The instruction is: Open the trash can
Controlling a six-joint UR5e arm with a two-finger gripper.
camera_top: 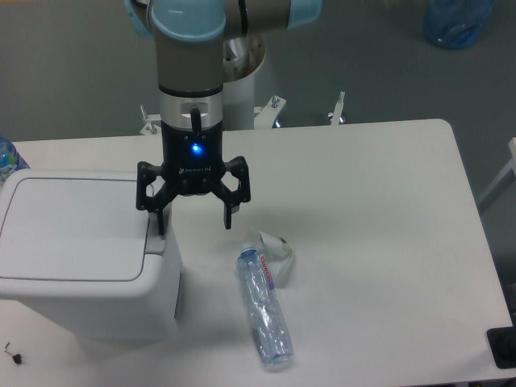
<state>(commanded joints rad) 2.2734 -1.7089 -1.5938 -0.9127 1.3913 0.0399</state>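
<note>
- The table is white and carries everything; its left end holds the trash can, with the rest of the items near the middle of the front half.
- The trash can sits at the table's front-left corner, lid flat and shut. Its long axis runs left to right, and the push tab lies at its right end, on the side facing the arm.
- The gripper points down at a slant from the arm with its jaws spread wide and nothing between them. Its one finger hangs right over the tab, touching it or just above; I cannot tell which. The other finger is out past the can's right wall, over bare table.
- So the can lies to the left of and below the gripper, and the next move likely calls for a short press downward on the tab.
- A clear plastic bottle lies on its side just right of the can, pointing toward the front edge, apart from the gripper.
</note>
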